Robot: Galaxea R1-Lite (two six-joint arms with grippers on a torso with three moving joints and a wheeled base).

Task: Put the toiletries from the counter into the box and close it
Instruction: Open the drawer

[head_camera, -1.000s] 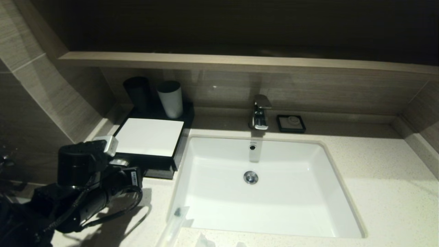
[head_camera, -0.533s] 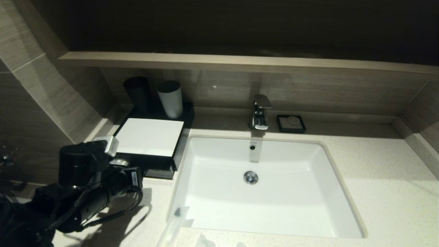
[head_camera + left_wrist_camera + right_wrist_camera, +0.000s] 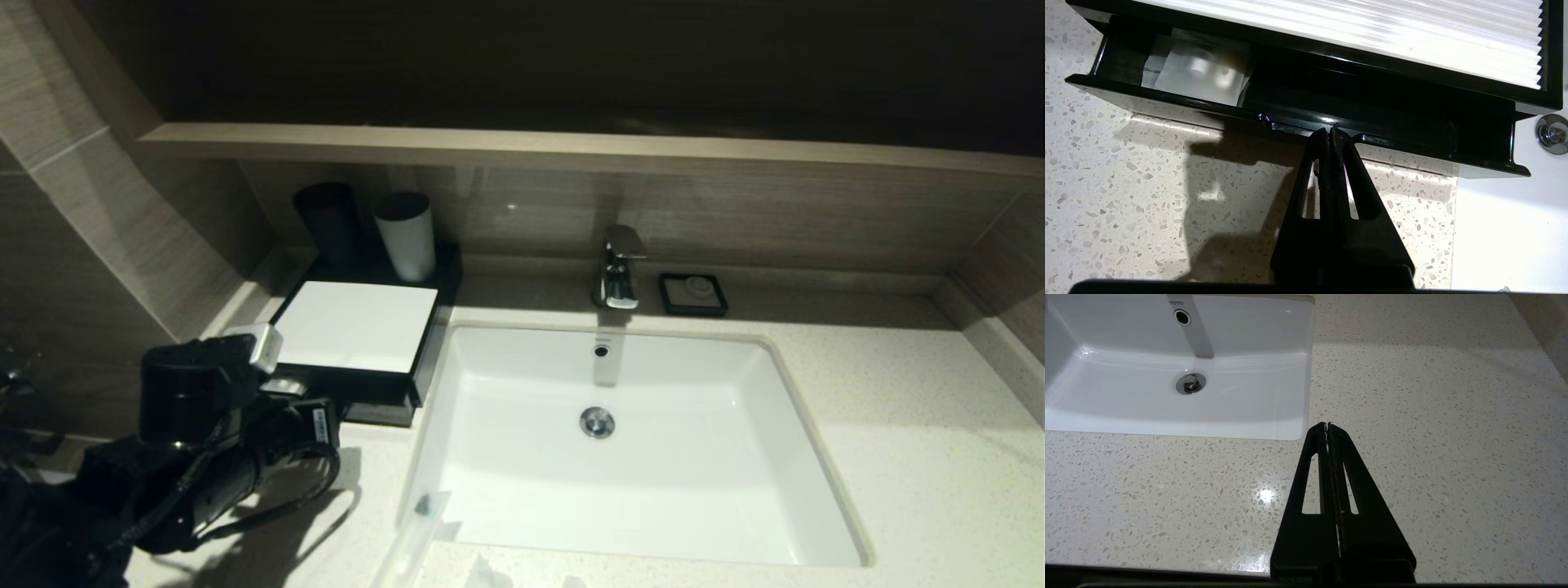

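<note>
**Left wrist view: the drawer is open and the tool is at its front**

Head view shows, at the very bottom edge, a long slim packet (image 3: 414,531) with a dark end. It lies on the surface (image 3: 922,482) by the near left corner of the sink (image 3: 784,384). Two small white bits (image 3: 490,574) peek in beside it, too cut off to name. So some toiletries are not packed yet.

At the lower left of that view, the left arm reaches toward the box (image 3: 357,327), which sits at the left of the sink.

In the left wrist view, the left tool (image 3: 1332,131) has its tips pressed together, with nothing between them. They touch, or almost touch, the front lip of the drawer (image 3: 1180,107). The drawer is pulled out. Inside it, at the upper left of the frame, lies one white packet (image 3: 1202,77). The other end of the drawer looks dark and bare.

The right tool (image 3: 1327,426) is also pressed together and holds nothing. It hangs over bare surface by the sink's corner.

I think the step is working the drawer. Next, the packets near the front edge should go in, and then the drawer needs a straight push to close.
</note>
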